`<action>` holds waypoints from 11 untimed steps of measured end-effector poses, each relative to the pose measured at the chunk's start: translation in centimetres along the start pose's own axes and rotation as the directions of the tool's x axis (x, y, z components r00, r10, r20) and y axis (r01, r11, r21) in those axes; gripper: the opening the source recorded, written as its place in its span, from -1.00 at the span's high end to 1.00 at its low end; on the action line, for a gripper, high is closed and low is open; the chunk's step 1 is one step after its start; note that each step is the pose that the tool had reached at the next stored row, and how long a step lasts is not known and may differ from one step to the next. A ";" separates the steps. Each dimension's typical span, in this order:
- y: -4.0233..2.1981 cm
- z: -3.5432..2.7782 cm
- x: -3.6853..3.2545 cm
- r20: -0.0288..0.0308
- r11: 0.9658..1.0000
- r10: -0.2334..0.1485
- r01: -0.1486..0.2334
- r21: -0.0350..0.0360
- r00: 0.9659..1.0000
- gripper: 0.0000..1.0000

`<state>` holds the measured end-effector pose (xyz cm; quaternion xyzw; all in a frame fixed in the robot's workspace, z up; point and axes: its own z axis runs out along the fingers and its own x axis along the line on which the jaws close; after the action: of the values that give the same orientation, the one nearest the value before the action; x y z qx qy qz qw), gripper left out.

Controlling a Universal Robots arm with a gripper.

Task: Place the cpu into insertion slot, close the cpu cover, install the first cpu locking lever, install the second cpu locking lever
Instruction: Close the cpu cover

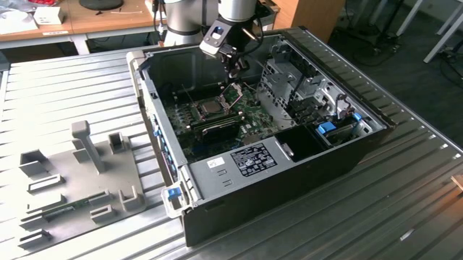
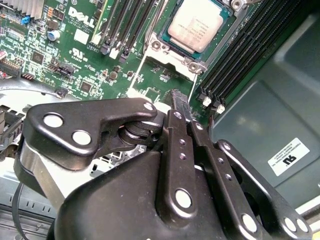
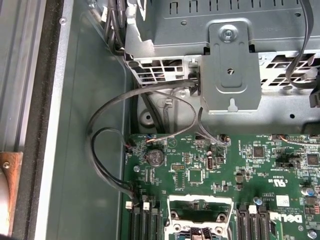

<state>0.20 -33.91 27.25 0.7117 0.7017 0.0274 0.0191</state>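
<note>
One of the four steps looks done: the cpu point(image 2: 196, 25) lies flat in the insertion slot point(image 2: 218, 40), its grey top bare. The cpu cover point(image 3: 200, 201) is not down on it. It stands tilted up beside the slot, on the side toward the drive cage point(image 1: 289, 81), so by my reckoning closing it and setting both locking levers are left to do. My gripper point(image 2: 177, 100) hangs just above that raised cover, fingers pressed together with nothing visible between them. Whether the tips touch the frame I cannot tell.

Room is tight. The walls of the computer case point(image 1: 311, 179) rise all round, and the drive cage crowds the exterior view's right. Long black memory slots point(image 2: 240, 55) run just beside the insertion slot, and looped cables point(image 3: 150, 86) hang near the board's edge. Straight above the slot the way looks open. The case sits on a ribbed metal surface point(image 1: 405, 179).
</note>
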 end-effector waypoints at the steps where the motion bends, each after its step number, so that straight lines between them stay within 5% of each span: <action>1: 0.02 0.00 0.00 0.000 1.000 0.000 0.000 0.000 1.000 0.80; 11: 0.48 0.03 0.01 0.000 1.000 0.000 0.000 0.000 1.000 0.80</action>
<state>0.68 -33.91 27.25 0.7117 0.7017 0.0273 0.0191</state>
